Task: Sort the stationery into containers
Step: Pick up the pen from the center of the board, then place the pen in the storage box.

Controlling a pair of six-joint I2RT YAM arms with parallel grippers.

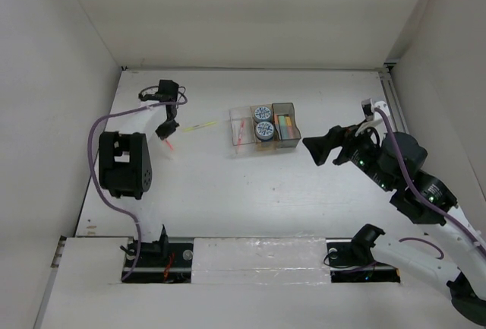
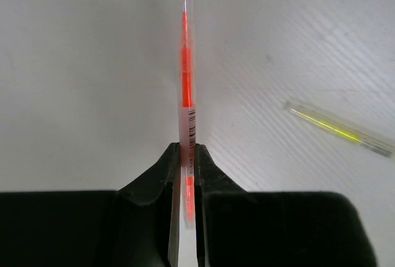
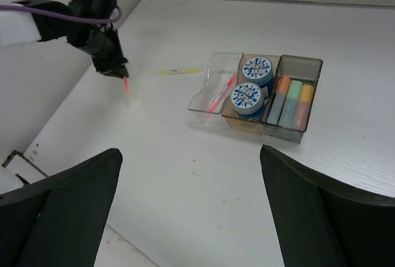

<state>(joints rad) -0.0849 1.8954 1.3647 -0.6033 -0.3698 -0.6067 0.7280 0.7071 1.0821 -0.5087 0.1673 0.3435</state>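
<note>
Two thin pens were not yet in the containers. The left gripper [image 2: 187, 153] had its fingers pinched shut on a thin orange-red pen with a clear barrel [image 2: 185, 82]. It gripped the pen near one end, so most of the length stuck out ahead, above the white worktop [image 1: 228, 192] near the far left corner. That hold probably suited sliding it lengthways into the clear plastic bin [image 3: 203, 91], where a thin red pen [image 3: 222, 92] already lay. A thin yellow-green pen [image 1: 199, 126] lay flat between that gripper and the bins. Two round blue-white patterned rolls [image 3: 257, 69] filled the amber bin [image 3: 241, 123], and short orange and green markers [image 3: 293, 102] the smoky grey bin [image 3: 302, 60], at the far middle. The right gripper [image 3: 189, 151] hung wide open and empty toward the right edge, seemingly keeping clear.
</note>
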